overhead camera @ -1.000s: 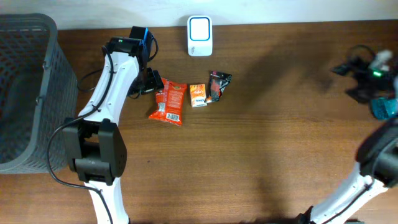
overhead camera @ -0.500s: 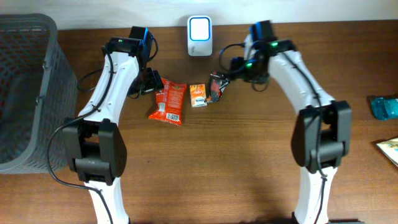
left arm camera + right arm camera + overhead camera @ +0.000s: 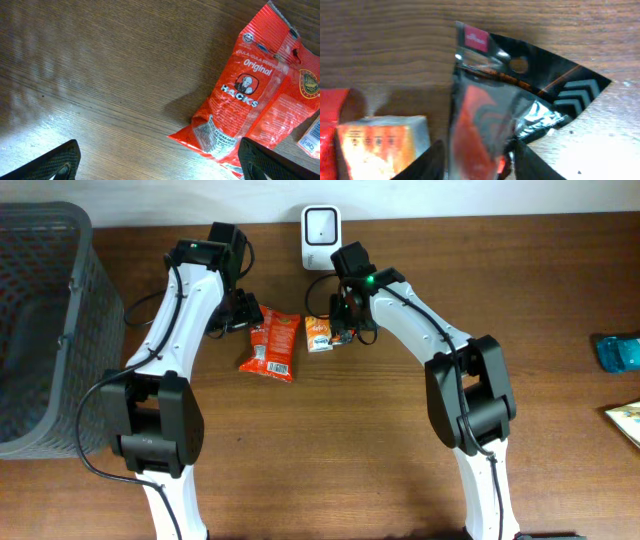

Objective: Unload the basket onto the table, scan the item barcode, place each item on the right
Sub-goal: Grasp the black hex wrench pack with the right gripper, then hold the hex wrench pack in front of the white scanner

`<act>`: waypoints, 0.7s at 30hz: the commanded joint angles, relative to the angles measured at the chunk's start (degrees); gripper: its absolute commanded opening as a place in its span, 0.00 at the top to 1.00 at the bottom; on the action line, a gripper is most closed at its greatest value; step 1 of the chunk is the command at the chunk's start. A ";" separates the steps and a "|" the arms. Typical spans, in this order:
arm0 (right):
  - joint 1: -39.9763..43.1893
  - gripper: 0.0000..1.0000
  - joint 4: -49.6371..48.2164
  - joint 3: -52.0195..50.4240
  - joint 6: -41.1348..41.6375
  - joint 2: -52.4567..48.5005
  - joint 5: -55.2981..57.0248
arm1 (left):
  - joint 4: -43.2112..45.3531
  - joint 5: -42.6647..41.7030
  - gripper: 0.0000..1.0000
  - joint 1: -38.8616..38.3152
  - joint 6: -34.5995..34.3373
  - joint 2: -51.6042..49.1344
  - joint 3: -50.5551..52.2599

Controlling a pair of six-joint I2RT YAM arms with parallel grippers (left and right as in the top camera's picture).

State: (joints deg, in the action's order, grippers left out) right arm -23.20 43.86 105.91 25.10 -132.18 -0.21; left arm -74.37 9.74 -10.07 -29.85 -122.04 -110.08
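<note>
A black and red foil packet (image 3: 520, 85) lies on the wooden table, and my right gripper (image 3: 477, 152) has a finger on each side of it, still closing. In the overhead view the right gripper (image 3: 346, 318) covers most of this packet. An orange carton (image 3: 318, 332) sits just left of it. A red Hacks candy bag (image 3: 255, 95) lies further left. My left gripper (image 3: 160, 162) hovers wide open over bare wood at the bag's left edge, one fingertip (image 3: 265, 160) over the bag's corner. The white barcode scanner (image 3: 321, 224) stands at the table's back edge.
A large grey mesh basket (image 3: 40, 330) fills the left end of the table. A blue object (image 3: 618, 350) and a printed card (image 3: 625, 420) lie at the far right edge.
My right arm has swung in from the far right and come down over the black packet, its jaws narrowing from wide open onto it. The left arm has not moved.
</note>
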 commanded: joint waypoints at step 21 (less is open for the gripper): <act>4.87 0.96 13.99 15.02 0.68 0.37 -31.10 | -0.07 0.76 0.01 0.00 -0.52 0.98 0.17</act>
State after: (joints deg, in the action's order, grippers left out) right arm -21.71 58.67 118.61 25.74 -132.27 -15.40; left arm -74.37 9.74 -10.04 -29.85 -122.04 -110.08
